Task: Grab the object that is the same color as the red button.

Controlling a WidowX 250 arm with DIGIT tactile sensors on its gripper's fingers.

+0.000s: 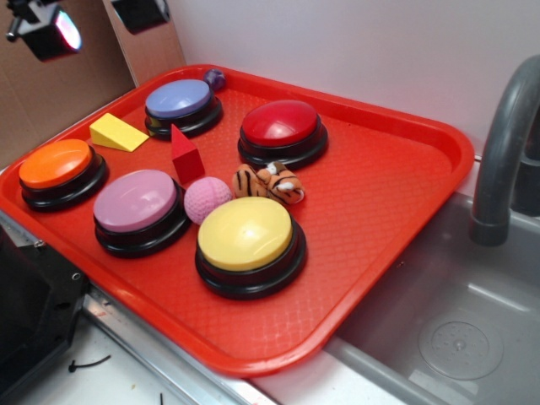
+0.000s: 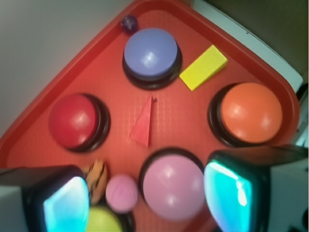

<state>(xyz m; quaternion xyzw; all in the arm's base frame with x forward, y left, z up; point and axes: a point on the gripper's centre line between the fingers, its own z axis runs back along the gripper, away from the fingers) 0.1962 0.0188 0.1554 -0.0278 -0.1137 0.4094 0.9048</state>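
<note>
In the wrist view we see the gripper (image 2: 147,193) spread wide, holding nothing, its two fingers (image 2: 65,205) at the bottom corners of the picture, above the pink-topped button (image 2: 174,186) and the pink ball (image 2: 121,193).

We take the red pyramid block (image 1: 186,156) as our landmark. It stands upright, untouched, near the middle of the red tray (image 1: 396,211), well clear of the gripper. The tray holds everything else as well. Behind and to the right of the block sits the red button (image 1: 282,126), apart from it. Straight behind the block is the purple-topped button (image 1: 180,103), with a small dark purple ball (image 1: 214,79) at that button's far side by the tray rim. The yellow wedge (image 1: 116,132) lies to the block's left, the orange-topped button (image 1: 59,167) further left and nearer. In front of the block are the pink-topped button and the pink ball, the ball touching that button. A small tiger toy (image 1: 268,183) lies right of the ball, and the yellow-topped button (image 1: 247,239) sits nearest the front rim.

Beside the tray is a grey sink (image 1: 456,329) with its faucet (image 1: 506,143).
</note>
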